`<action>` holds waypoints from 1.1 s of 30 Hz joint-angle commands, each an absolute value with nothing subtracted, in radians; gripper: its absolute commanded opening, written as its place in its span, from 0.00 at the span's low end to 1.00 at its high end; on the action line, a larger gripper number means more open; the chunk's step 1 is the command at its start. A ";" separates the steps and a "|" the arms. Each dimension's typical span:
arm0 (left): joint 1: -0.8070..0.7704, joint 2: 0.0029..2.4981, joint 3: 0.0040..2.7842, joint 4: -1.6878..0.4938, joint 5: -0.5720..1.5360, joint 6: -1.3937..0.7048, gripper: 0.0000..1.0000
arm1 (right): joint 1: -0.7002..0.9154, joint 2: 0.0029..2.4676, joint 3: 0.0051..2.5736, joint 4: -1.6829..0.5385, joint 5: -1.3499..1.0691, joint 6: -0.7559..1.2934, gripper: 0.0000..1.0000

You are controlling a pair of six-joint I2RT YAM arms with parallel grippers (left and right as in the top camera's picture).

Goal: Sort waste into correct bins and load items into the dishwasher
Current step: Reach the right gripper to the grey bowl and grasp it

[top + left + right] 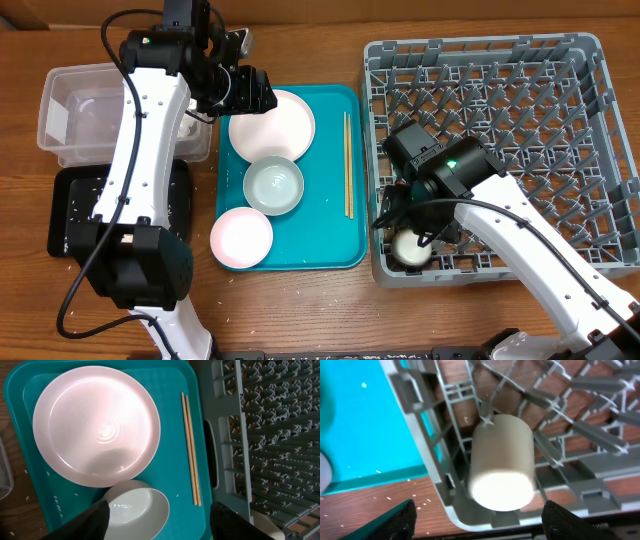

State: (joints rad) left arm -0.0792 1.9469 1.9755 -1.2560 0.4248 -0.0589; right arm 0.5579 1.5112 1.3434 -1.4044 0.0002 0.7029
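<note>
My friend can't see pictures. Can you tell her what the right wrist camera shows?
A small white cup lies in the corner of the grey dish rack, among its pegs. The right gripper is open, with one dark finger on each side of the cup. To the left are a teal tray and a wooden table dotted with tiny white grains.

The serving tray (pixel 330 230) is solid teal; its large plate (pixel 272 124) and small plate (pixel 241 237) are pale pink, the bowl (pixel 273 186) glossy off-white, the chopsticks (pixel 347 165) light tan. The dish rack (pixel 480 45) is grey latticework, the cup (pixel 410 250) plain cream. The black tray (pixel 70 215) is flecked with white, the tub (pixel 75 110) clear, the tabletop (pixel 300 310) brown woodgrain.
</note>
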 commanded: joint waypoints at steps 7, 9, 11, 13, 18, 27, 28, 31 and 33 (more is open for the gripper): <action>-0.036 1.935 2.135 -1.308 0.408 -0.075 0.67 | 0.562 1.525 1.519 -1.033 -0.002 0.560 0.76; -0.015 1.935 2.199 -1.336 0.391 -0.075 0.69 | 0.564 1.573 1.519 -0.921 -0.003 0.552 0.74; 0.003 1.935 2.235 -1.357 0.366 -0.075 0.70 | 0.572 1.626 1.519 -0.860 -0.011 0.548 0.73; 0.021 1.935 2.245 -1.362 0.349 -0.075 0.70 | 0.585 1.704 1.519 -0.789 -0.057 0.541 0.71; 0.056 1.935 2.244 -1.373 0.326 -0.076 0.72 | 0.633 1.896 1.519 -0.638 -0.145 0.542 0.63; 0.059 1.937 2.244 -1.372 0.273 -0.075 0.88 | 0.686 2.062 1.519 -0.600 -0.144 0.550 0.40; 0.059 1.937 2.244 -1.372 0.273 -0.075 0.95 | 0.686 2.072 1.519 -0.603 -0.148 0.552 0.35; 0.059 1.937 2.244 -1.372 0.273 -0.075 1.00 | 0.686 2.075 1.521 -0.603 -0.146 0.553 0.22; 0.059 1.937 2.244 -1.373 0.273 -0.075 1.00 | 0.686 2.074 1.533 -0.611 -0.139 0.553 0.16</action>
State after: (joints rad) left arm 0.0544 1.9446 2.2284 -1.3697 0.2848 -0.0761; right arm 0.6926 2.0815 1.5105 -0.6144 -0.1444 0.5522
